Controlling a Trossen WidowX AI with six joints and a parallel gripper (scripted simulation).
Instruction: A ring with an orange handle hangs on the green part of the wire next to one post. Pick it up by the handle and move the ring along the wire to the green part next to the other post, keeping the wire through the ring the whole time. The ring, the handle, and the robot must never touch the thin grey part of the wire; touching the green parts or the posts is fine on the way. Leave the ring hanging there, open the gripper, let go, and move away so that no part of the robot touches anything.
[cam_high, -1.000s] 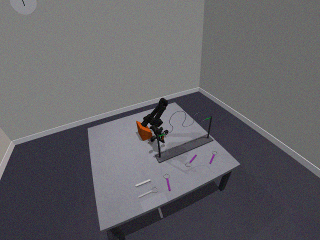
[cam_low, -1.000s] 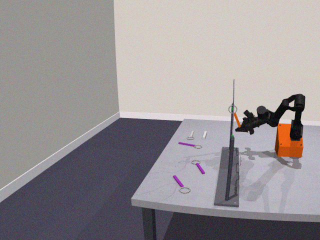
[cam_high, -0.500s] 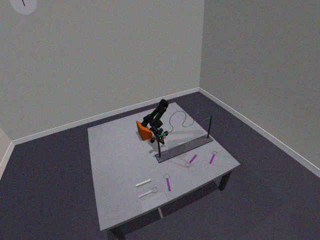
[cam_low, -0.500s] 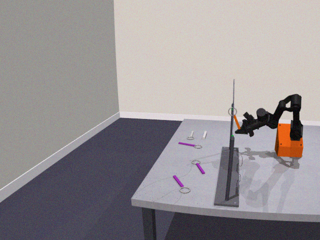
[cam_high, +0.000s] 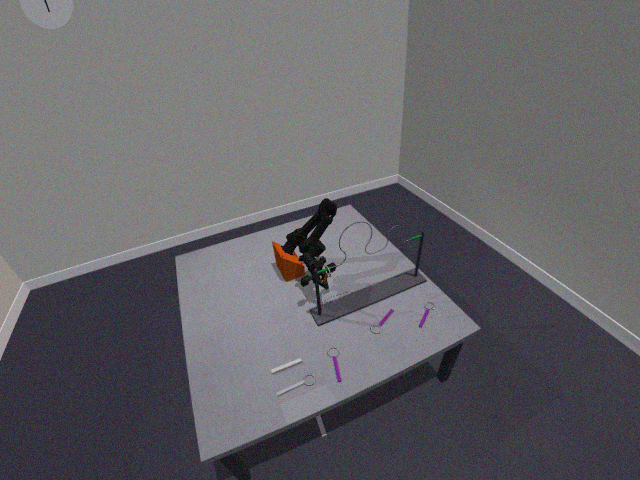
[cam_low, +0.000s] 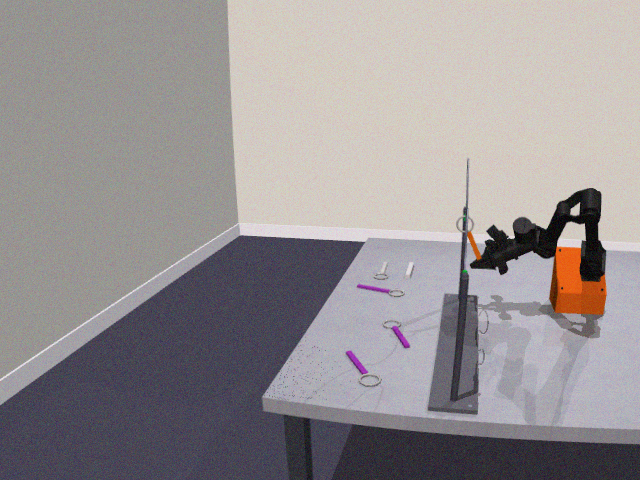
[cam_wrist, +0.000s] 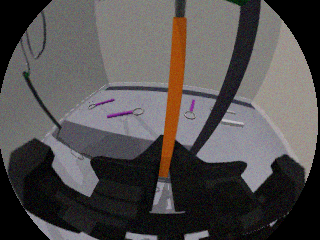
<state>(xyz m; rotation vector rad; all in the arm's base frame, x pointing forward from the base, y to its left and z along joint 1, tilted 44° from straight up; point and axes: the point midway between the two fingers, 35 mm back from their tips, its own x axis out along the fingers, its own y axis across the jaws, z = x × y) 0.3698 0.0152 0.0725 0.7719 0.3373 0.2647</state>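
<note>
The orange handle (cam_high: 325, 280) (cam_low: 473, 244) (cam_wrist: 175, 100) slopes up from my gripper (cam_low: 479, 261) (cam_wrist: 164, 138), which is shut on its lower end. The ring (cam_low: 456, 224) is around the wire at the green part (cam_high: 321, 271) beside the left post (cam_high: 318, 299) in the top view, close to where the green meets the grey. Whether the ring touches the wire cannot be told. The thin grey wire (cam_high: 361, 222) (cam_low: 467, 180) loops away to the other green part (cam_high: 416, 237) (cam_low: 465, 271) by the other post (cam_high: 418, 258) (cam_low: 460, 341). The ring is out of the wrist view.
The dark base (cam_high: 372, 298) (cam_wrist: 100, 142) joins both posts. The left post (cam_wrist: 235, 75) rises close to the right of the handle in the wrist view. Purple-handled rings (cam_high: 336, 369) (cam_high: 386, 317) (cam_high: 424, 318) and white pieces (cam_high: 285, 365) (cam_high: 292, 388) lie on the table beyond the base.
</note>
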